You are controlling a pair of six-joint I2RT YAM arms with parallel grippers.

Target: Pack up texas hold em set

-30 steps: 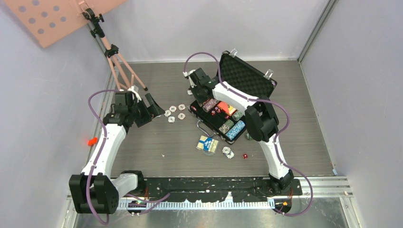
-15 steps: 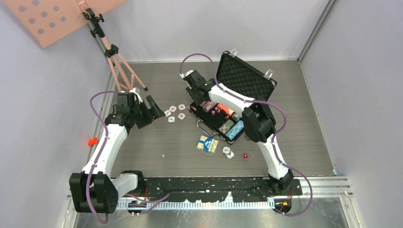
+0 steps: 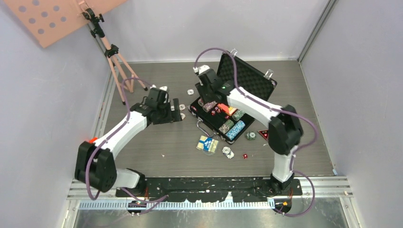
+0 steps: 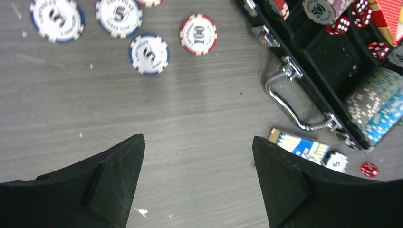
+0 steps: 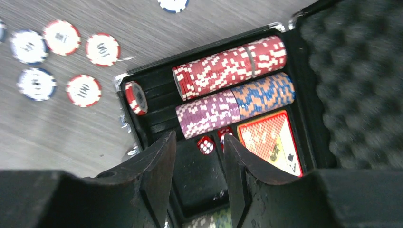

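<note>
Although chip rows (image 5: 228, 71), the red deck (image 5: 271, 140) and some dice (image 5: 206, 145) already sit in the open briefcase (image 3: 247, 78), just ahead of the right gripper (image 5: 198, 140), whose jaws stand partly apart on nothing, the packing looks about half done. Loose chips (image 4: 149, 53) lie ahead of the left gripper (image 4: 198, 145), wide open and empty. The blue deck (image 4: 299, 145) and one die (image 4: 369, 169) lie near its right finger. The left wrist view shows the case handle (image 4: 285, 102), which the right wrist view does not
</note>
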